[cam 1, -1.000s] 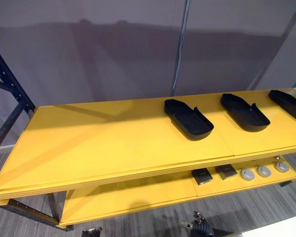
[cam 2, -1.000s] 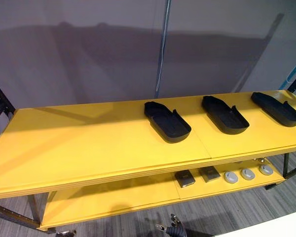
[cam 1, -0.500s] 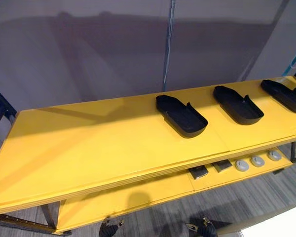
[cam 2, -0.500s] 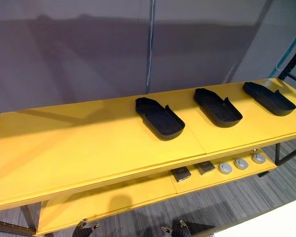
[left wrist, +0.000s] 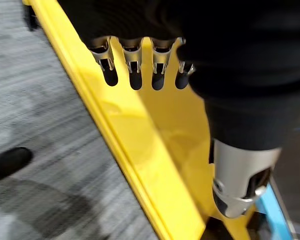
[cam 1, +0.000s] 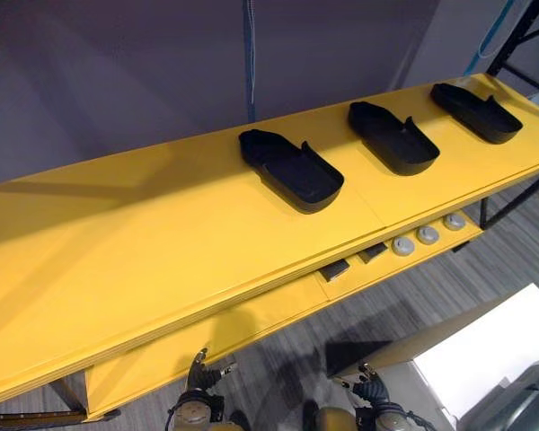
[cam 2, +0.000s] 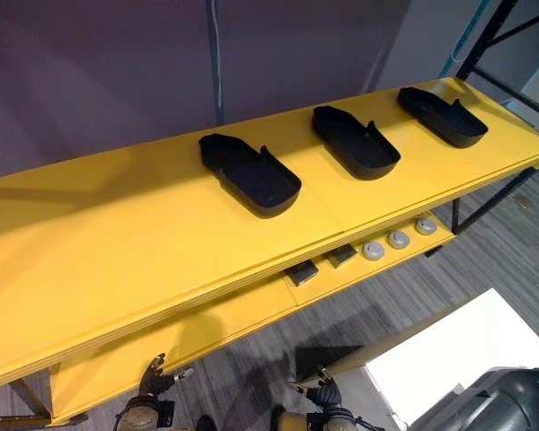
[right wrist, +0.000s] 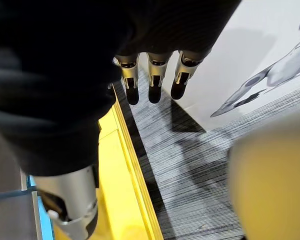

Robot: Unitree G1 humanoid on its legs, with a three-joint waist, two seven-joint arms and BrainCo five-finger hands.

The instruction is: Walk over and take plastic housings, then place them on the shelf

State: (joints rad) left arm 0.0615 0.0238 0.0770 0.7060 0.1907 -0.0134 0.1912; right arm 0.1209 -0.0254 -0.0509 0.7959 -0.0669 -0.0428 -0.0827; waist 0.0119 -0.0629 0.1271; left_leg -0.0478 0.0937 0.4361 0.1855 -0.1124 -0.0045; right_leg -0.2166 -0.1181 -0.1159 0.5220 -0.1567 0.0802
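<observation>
1. Head views: the yellow shelf (cam 1: 117,242) carries all three black housings on its top board, well apart in a row: the nearest housing (cam 1: 292,169), the middle housing (cam 1: 393,136) and the far housing (cam 1: 476,111). On the lower board lie two dark blocks (cam 1: 335,269) and three grey discs (cam 1: 428,235). The left hand (cam 1: 202,375) and the right hand (cam 1: 368,391) hang low in front of the shelf, and neither holds a housing. A white surface (cam 1: 494,341) stands to the robot's right.
2. Left wrist view: the fingers (left wrist: 135,75) hang straight and slack around nothing, close to a yellow board edge.
3. Right wrist view: the fingers (right wrist: 155,85) hang loose and empty between the yellow edge and the white surface.
4. Risks, as I judge them: both hands ride near the shelf's front edge, so a turn or a step could knock the fingers against it. The right hand could also catch the white surface. A housing set down later close to the nearest one could shove it along the board.
5. Hard to make out: the bottom edge of the head views cuts off both forearms. A grey rounded object (cam 2: 494,404) in the corner cannot be identified. No housing waiting to be picked up can be seen.
</observation>
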